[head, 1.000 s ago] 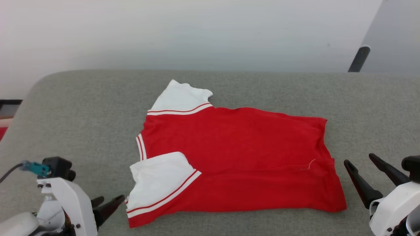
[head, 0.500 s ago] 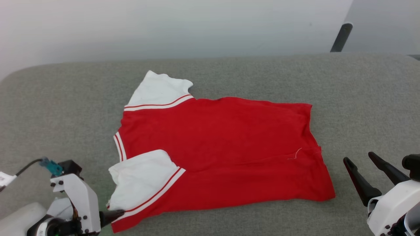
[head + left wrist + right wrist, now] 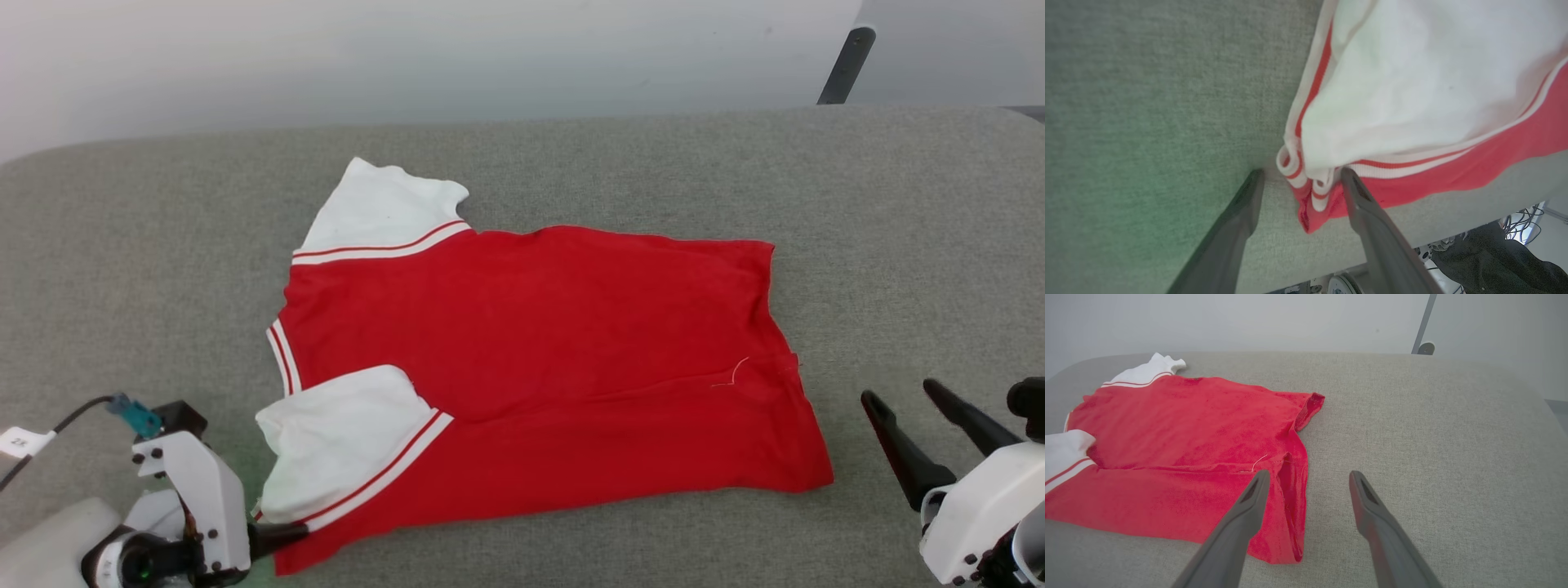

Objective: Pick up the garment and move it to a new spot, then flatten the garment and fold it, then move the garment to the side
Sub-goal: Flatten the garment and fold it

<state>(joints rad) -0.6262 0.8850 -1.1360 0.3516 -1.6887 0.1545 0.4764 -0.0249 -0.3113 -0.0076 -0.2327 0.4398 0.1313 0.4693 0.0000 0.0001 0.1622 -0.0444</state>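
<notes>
1. The red jersey [image 3: 531,351] is lying spread sideways on the grey cloth-covered desk [image 3: 898,245]. Its collar end is pointing to the robot's left and its hem [image 3: 784,359] to the right. No lettering is showing on the upper face.
2. The far sleeve [image 3: 375,208] is lying flat and white. The near sleeve [image 3: 343,441] is lying turned in over the red body. A long crease is running from it towards the hem, so the near strip seems to be doubled over already.
3. The left tool [image 3: 1302,173] is sitting low at the jersey's near-left corner with its fingers spread wide. In the left wrist view the bunched striped trim is lying between them. One finger is touching the cloth, but nothing is being gripped.
4. The right tool [image 3: 900,392] is hovering released, fingers apart. It is just beside the near-right hem corner and clear of the cloth.
5. Judging by this, the flatten-and-fold step is in hand, with the two tools lining up on the two near corners.
6. The next move is calling for the left tool to pinch every layer of that bunched trim. The right tool is needing to drop onto the hem corner.
7. Both tools would then be lifting together and carrying the near edge over evenly, so that the fold is not skewing.
</notes>
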